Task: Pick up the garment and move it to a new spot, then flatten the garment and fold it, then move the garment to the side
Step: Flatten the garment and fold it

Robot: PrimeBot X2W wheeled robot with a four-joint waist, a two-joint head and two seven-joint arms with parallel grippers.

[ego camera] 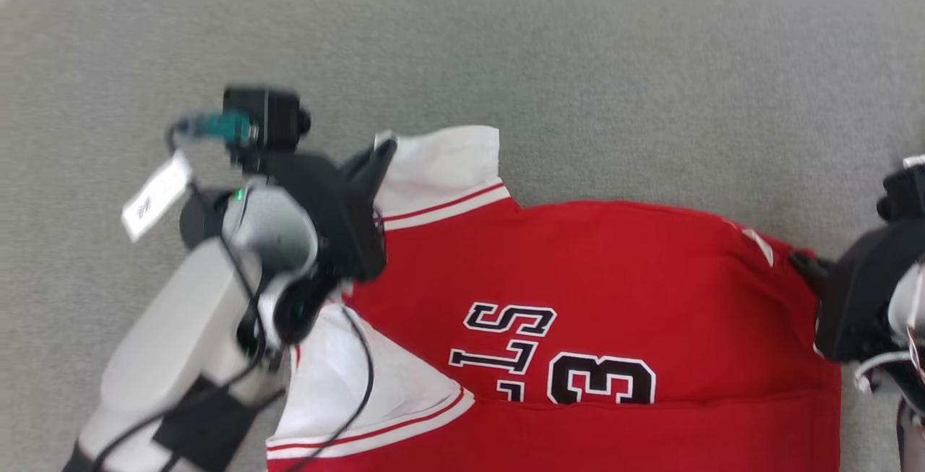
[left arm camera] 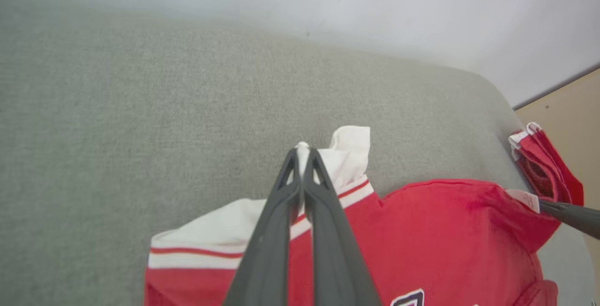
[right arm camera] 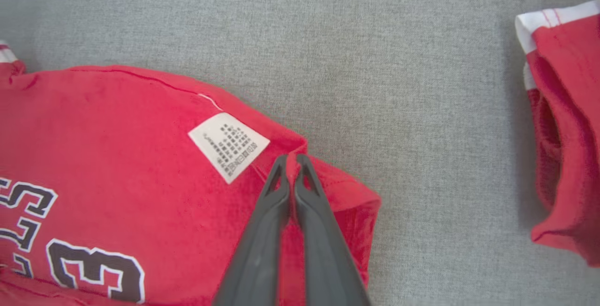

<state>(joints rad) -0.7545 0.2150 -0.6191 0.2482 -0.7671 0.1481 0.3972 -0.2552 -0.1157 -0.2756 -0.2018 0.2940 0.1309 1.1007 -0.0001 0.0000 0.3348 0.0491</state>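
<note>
The garment (ego camera: pixel 600 269), a red jersey with white sleeves and black-and-white lettering (ego camera: pixel 603 378), is lying spread across the grey cloth-covered surface (ego camera: pixel 506 45). It is stretching between the two tools, with its near part running off the bottom of the head view. A fold of red cloth is lying over the bottom of the lettering.

The left tool (left arm camera: pixel 303 149) is working at the garment's left end. Its two dark fingers are pressed together and pinching the edge of the far white sleeve (left arm camera: pixel 349 151), and a small tuft of white cloth is poking out past the fingertips. The red-and-white striped cuff band is lying just under the fingers, and the second white sleeve is lying nearer the robot, partly under the pale left forearm.

The right tool (right arm camera: pixel 291 158) is working at the garment's right end. Its fingers are closed as well, nipping a raised ridge of red cloth at the corner of the garment. The white care label (right arm camera: pixel 228 145) is lying just beside the fingertips, on their left in the right wrist view.

A second red piece of clothing with white trim (right arm camera: pixel 567 132) is lying well apart from the jersey, beyond the right tool, with bare grey cloth between them. A white tag (ego camera: pixel 155 194) is hanging from the cable on the left arm.
</note>
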